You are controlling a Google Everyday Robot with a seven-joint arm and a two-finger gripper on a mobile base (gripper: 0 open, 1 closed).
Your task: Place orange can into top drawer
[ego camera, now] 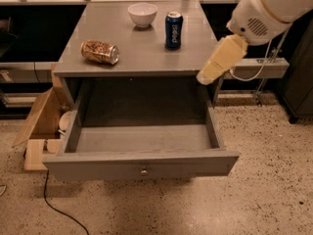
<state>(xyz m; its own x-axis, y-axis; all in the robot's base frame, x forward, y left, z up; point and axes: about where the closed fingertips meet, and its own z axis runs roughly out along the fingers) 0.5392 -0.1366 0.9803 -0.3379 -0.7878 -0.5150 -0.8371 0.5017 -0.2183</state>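
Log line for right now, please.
orange can: lying on cabinet top, left side | top drawer: open, empty | hand: at cabinet top's right front corner, apart from can

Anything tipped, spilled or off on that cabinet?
The orange can lies on its side, left on the cabinet top; the blue can and bowl stand upright. No spill. The top drawer is open. The gripper hangs by the right front corner.
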